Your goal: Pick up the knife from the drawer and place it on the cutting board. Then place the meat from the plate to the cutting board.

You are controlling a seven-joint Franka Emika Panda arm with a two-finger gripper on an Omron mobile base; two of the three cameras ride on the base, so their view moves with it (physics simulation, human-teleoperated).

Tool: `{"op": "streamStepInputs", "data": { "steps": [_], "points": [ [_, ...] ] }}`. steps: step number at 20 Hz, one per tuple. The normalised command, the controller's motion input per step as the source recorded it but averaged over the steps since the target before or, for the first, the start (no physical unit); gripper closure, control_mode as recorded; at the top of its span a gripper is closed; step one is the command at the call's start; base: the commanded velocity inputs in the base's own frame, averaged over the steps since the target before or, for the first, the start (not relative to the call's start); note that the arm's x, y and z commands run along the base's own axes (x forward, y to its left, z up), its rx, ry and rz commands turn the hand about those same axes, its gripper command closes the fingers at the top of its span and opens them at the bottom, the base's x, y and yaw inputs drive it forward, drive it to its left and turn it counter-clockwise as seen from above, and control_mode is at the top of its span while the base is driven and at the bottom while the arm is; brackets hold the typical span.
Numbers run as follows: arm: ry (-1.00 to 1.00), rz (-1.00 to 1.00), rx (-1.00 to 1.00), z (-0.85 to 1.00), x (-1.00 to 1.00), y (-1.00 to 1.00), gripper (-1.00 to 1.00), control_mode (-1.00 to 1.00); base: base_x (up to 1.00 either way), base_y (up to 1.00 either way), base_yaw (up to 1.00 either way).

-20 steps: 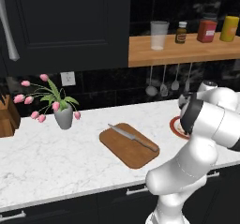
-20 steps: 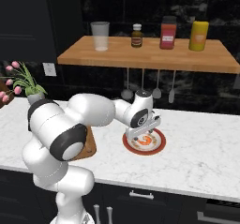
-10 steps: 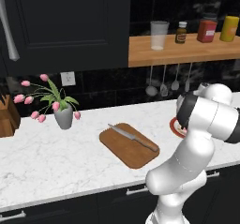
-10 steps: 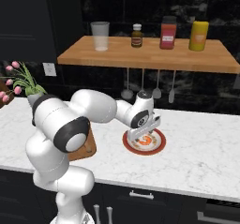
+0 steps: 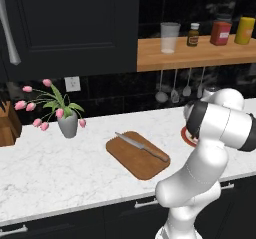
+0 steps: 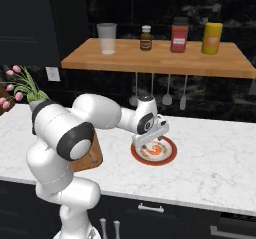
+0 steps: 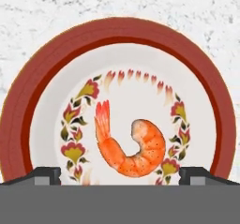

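Marble counter (image 5: 60,168) carries the cutting board (image 5: 137,154) with the knife (image 5: 141,146) already on it; the meat (image 7: 131,145) remains on the plate (image 7: 28,106); end effector (image 7: 119,176) spread wide above it, grasp pending.

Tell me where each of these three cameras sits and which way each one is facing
Left base view: behind the arm on its left, facing the counter with the cutting board and knife; the arm rises at lower right.
Right base view: behind on its right, facing the plate; shows arm and open gripper.
Hand view: on the hand, looking down at the meat; fingertips show.
Both base views share the shelf.
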Motion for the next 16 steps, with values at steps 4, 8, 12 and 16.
{"op": "streamStepInputs", "data": {
  "steps": [4, 8, 12, 16],
  "points": [
    [0.02, 0.0, -0.06, -0.16, 0.0, 0.01, -1.0, -1.0, 0.0, 0.0, 0.0],
    [0.1, 0.0, -0.03, -0.21, 0.0, -0.03, -1.0, -1.0, 0.0, 0.0, 0.0],
    [0.02, 0.03, 0.0, -0.08, 0.0, -0.13, -1.0, -1.0, 0.0, 0.0, 0.0],
    [0.0, 0.06, 0.0, -0.09, 0.0, -0.19, -1.0, -1.0, 0.0, 0.0, 0.0]
  ]
}}
